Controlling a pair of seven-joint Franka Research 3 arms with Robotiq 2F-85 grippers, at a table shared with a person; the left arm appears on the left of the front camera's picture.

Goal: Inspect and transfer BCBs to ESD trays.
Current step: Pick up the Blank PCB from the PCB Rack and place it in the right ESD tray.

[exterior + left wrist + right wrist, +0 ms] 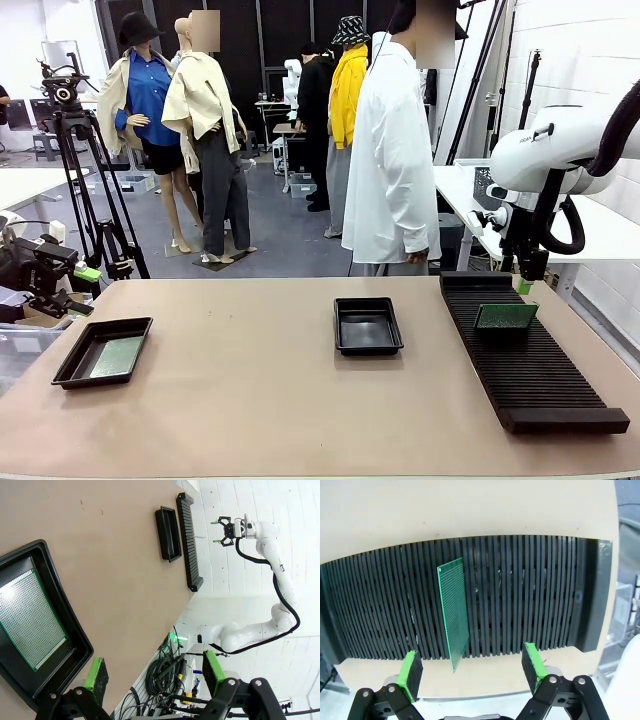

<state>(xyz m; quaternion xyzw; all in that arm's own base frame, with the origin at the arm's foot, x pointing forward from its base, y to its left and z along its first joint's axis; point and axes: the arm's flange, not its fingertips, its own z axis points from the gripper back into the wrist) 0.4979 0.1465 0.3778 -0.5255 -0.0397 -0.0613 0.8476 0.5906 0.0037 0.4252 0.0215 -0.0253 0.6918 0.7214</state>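
Note:
One green BCB (118, 357) lies flat in the left ESD tray (70, 370), and in the left wrist view this board (30, 620) and its tray (75, 635) sit just ahead of my open left gripper (154, 669). That left gripper (80, 290) hangs at the table's left edge. The centre ESD tray (367, 343) holds nothing. Another BCB (505, 316) stands upright in a slot of the black rack (530, 380). My right gripper (525, 280) hovers open above the rack's far end, and in the right wrist view the right gripper (472, 667) is clear of the board (454, 612).
A person in a white coat (395, 150) stands at the far side of the table. A camera tripod (80, 170) is off the far left corner. A grey basket (480, 185) sits on a white table behind the right arm (550, 150).

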